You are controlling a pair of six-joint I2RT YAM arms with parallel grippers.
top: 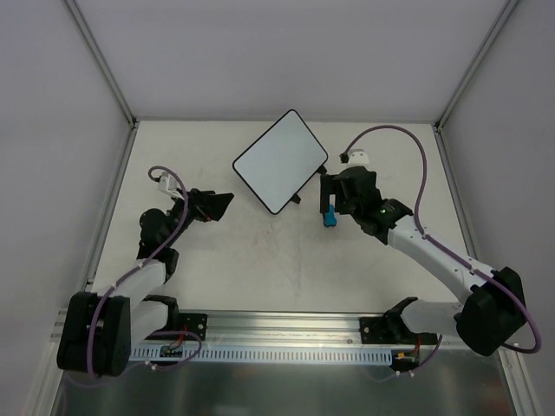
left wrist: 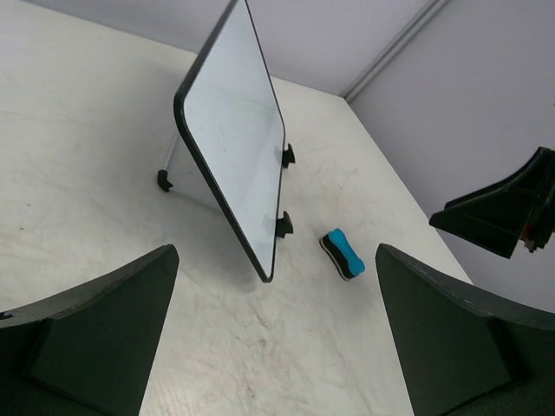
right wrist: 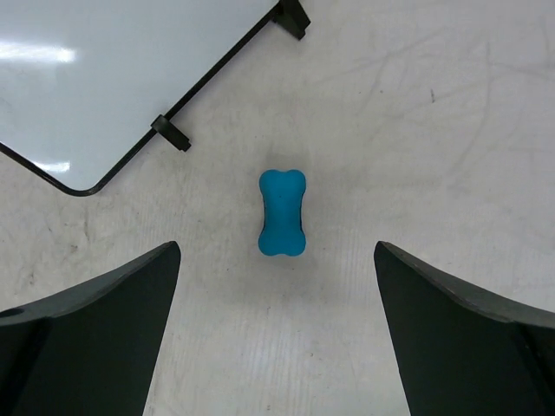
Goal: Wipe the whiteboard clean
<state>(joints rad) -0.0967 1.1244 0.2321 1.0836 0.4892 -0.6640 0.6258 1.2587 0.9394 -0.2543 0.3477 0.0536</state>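
Whiteboard stands tilted just ahead-left of right gripper, which hovers over blue eraser, wide open w/ nothing held, left gripper ditto.

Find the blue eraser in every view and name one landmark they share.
Top external: blue eraser right of centre, off the whiteboard's lower right edge.
Left wrist: eraser right of centre, beside the board's lower edge.
Right wrist: eraser dead centre.
Shared landmark: the whiteboard with its black frame.
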